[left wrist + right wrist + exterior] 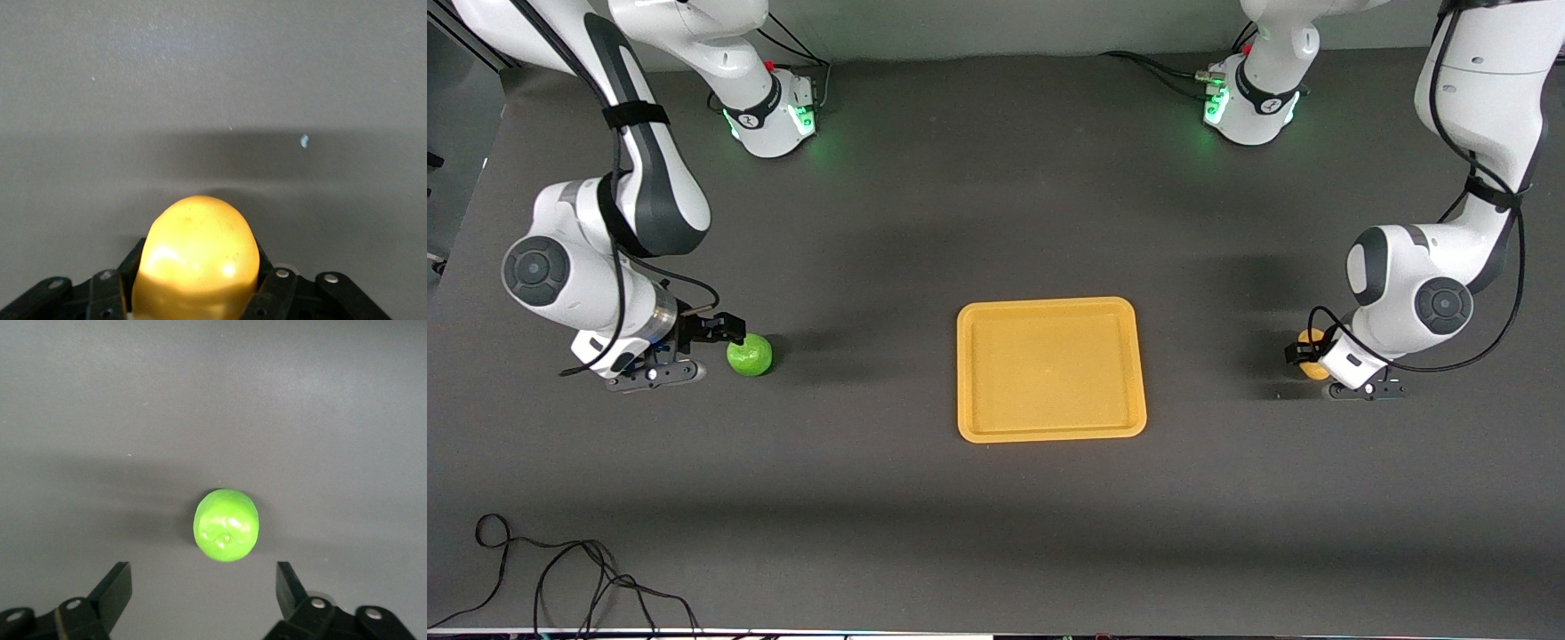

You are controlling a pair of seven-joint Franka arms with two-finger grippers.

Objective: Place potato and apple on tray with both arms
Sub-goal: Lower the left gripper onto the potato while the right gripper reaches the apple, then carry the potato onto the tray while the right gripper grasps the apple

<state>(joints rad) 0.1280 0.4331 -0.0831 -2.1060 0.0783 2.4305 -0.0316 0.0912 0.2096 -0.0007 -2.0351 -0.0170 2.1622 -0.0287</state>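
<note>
The orange-yellow tray [1049, 305] lies flat in the middle of the table with nothing on it. The green apple [750, 355] sits on the table toward the right arm's end. My right gripper [710, 352] is high above the table and open. In the right wrist view the apple [226, 525] lies just ahead of the spread fingertips [119, 581], not between them. The yellow-orange potato [1311, 341] is at the left arm's end, partly hidden by my left gripper [1304, 357]. In the left wrist view the potato [198, 250] fills the gap, and the fingers [275, 288] press on both its sides.
A loose black cable [560, 578] lies on the table near the front camera at the right arm's end. The two arm bases [769, 116] [1249, 102] stand along the edge farthest from the front camera. Dark bare table surrounds the tray.
</note>
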